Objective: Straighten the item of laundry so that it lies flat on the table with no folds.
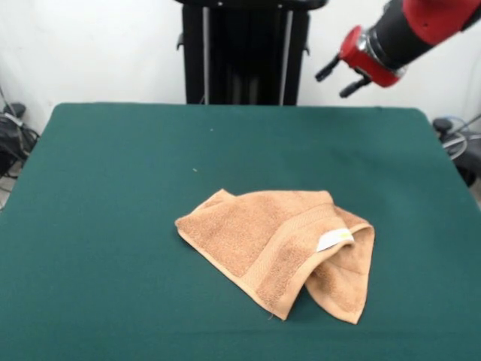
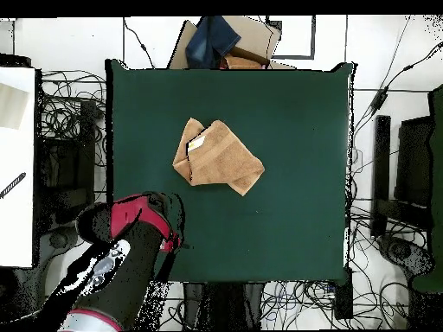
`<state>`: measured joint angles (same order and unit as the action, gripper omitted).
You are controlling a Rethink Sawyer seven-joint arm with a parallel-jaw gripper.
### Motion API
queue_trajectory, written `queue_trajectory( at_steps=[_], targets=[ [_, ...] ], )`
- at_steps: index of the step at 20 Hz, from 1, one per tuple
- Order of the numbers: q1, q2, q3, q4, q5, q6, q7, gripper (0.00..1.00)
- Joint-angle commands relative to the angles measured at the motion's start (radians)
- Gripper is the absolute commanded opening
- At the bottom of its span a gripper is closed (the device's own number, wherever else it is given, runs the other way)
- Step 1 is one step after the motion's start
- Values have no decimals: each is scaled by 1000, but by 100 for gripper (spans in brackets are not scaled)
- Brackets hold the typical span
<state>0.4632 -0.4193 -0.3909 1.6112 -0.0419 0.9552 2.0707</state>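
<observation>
The tan towel point(image 1: 263, 241) lies crumpled on the green table point(image 1: 113, 188), right of centre and towards the near edge in the front view. Its right side is folded over, with a white tag point(image 1: 334, 239) on the fold. My gripper point(image 1: 340, 81) is open and empty, high above the table's far right corner and well away from the towel. In the overhead view the towel point(image 2: 216, 157) lies upper centre on the table point(image 2: 294, 173), with the tag point(image 2: 197, 140) at its left. The gripper point(image 2: 173, 235) hangs over the table's lower left part.
The black pedestal point(image 1: 244, 53) stands behind the table's far edge. Cables lie on the floor at both sides point(image 2: 65, 112). A cardboard box with blue cloth point(image 2: 225, 39) sits beyond the top edge. A white surface point(image 2: 16, 164) is at the left.
</observation>
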Motion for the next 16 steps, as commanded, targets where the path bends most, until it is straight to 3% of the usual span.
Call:
queue_trajectory(
  at_steps=[1, 16],
  targets=[
    [-9, 106, 40, -84, 84, 32, 326, 100],
    [5, 190, 34, -171, 147, 55, 321, 100]
  ],
)
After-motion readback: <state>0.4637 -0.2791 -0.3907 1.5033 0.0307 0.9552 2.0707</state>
